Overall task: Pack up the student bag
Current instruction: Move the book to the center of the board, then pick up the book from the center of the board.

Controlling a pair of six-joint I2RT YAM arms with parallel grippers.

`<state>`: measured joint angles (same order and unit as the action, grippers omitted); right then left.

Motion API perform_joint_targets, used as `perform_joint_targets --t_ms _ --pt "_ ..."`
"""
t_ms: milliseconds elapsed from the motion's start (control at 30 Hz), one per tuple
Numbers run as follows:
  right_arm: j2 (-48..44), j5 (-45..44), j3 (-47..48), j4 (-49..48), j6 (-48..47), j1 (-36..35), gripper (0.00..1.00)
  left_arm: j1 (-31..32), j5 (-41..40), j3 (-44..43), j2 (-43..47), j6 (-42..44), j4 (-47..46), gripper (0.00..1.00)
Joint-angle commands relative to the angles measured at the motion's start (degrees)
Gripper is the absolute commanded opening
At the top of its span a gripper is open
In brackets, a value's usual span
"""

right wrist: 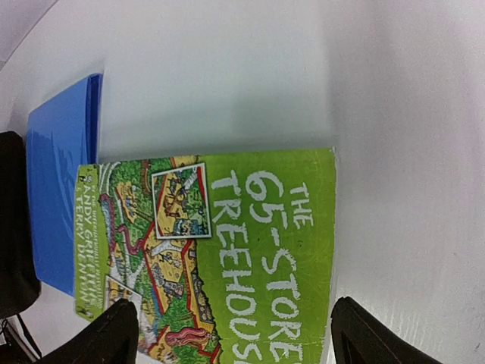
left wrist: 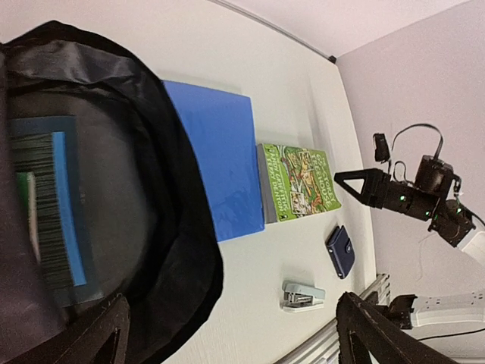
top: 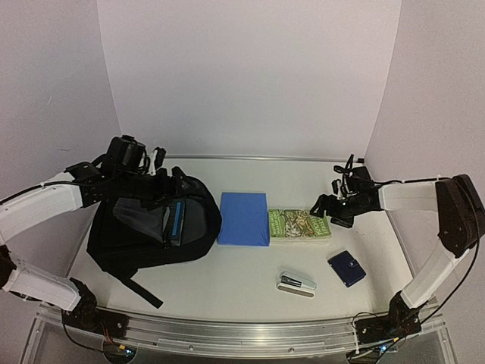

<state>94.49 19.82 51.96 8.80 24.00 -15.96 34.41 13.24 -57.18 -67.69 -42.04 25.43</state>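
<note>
— Where is the student bag (top: 144,243)?
— It lies open on the desk (top: 242,277), at the left of the top view. The left end effector (left wrist: 231,318) hangs over it, spread wide and empty.
— And the right end effector (right wrist: 233,315)?
— Also spread wide, empty, over the green "65-Storey Treehouse" book (right wrist: 250,250).

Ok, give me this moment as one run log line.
bag open, blue book inside | folder, green book, stapler, wallet on table | left pincer open above bag | right pincer open over green book
</note>
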Motion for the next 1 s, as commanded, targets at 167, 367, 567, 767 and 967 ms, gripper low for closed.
perform_joint_targets --t_ms 167,367,567,767,967 --pt "0.76 2.22 -1.55 -2.8 1.9 6.11 0.9 13.91 -3.51 -10.31 -18.0 -2.8 -13.89 0.94" --pt "0.63 10.87 -5.94 -8.22 2.98 7.83 0.75 17.8 -0.7 -16.43 -30.96 -5.61 -20.9 0.87" --pt "-0.18 11.78 -8.51 -10.74 3.05 7.84 0.72 18.14 2.61 -23.93 -43.26 -6.91 -21.39 0.73" --pt "0.21 12.96 -10.32 -12.27 3.74 7.89 0.7 18.14 4.81 -31.09 -52.51 -5.33 -21.52 0.71" --pt "-0.97 14.92 -13.29 -15.16 5.74 7.79 0.69 18.14 4.96 -33.92 -57.75 -5.56 -21.44 0.68"
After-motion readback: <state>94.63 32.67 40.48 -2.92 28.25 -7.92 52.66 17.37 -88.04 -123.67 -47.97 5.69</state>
